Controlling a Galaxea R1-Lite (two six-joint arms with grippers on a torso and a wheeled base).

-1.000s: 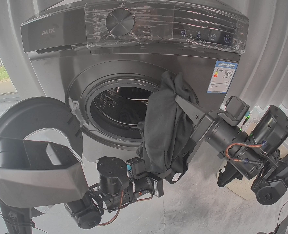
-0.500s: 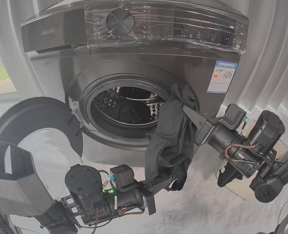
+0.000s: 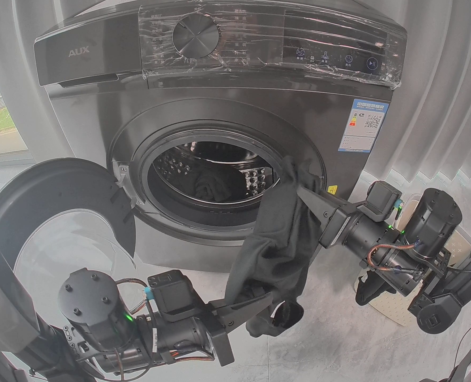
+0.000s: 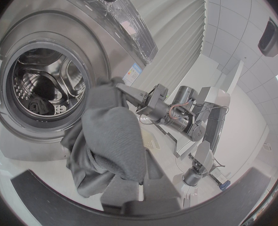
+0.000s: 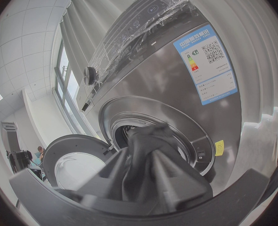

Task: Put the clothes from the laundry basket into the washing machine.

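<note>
At centre right, left gripper clamps and right gripper is releasing the black garment; its hanging slack could snag the drum rim

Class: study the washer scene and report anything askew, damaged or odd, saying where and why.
Crinkled plastic film covers the controls of the washer, as if never unwrapped. The garment hangs outside the drum opening, held by the left gripper as the right gripper opens, its tail drooping near the floor. Nothing looks damaged.

Black left arm, right arm, cylindrical joints, screw-ringed round motor cap, coppery cables, green lights, tapered grey fingers.
</note>
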